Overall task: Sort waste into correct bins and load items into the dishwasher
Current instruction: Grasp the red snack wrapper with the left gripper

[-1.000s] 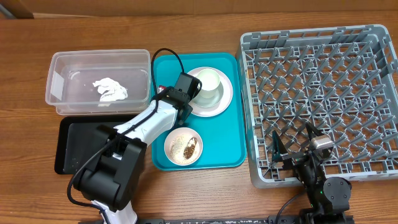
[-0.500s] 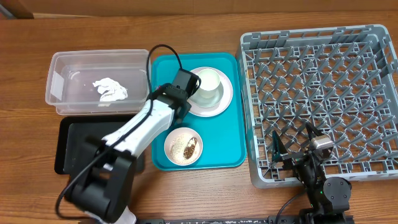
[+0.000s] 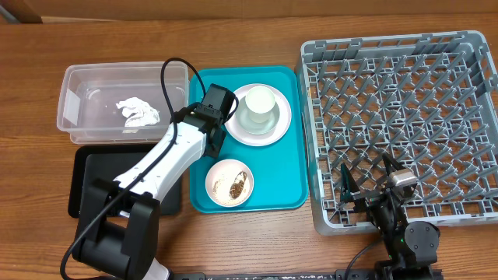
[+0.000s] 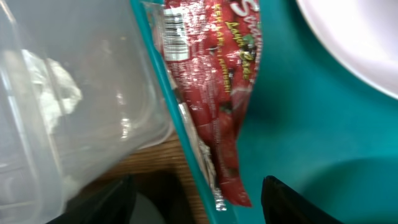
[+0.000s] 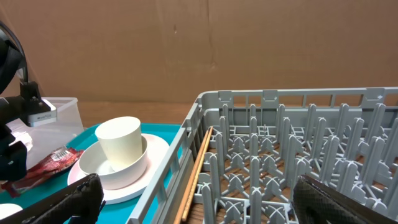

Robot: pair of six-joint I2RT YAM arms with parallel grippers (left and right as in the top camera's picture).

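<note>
On teal tray [image 4: 298, 124], red wrapper [image 4: 217, 99], barcode [image 4: 175, 36], cropped lettering [image 4: 245, 31]

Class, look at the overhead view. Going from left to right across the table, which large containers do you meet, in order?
clear tub → teal tray → grey dish rack. The black tray is left out, because it lies in front of the tub over the same stretch.

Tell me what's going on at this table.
The left gripper hangs open over a red-and-white wrapper lying along the teal tray's left edge, beside the clear tub that holds a napkin. The right gripper sits open at the grey rack's front. The cup on its plate and the bowl of rice scraps are on the tray, not yet loaded.
</note>
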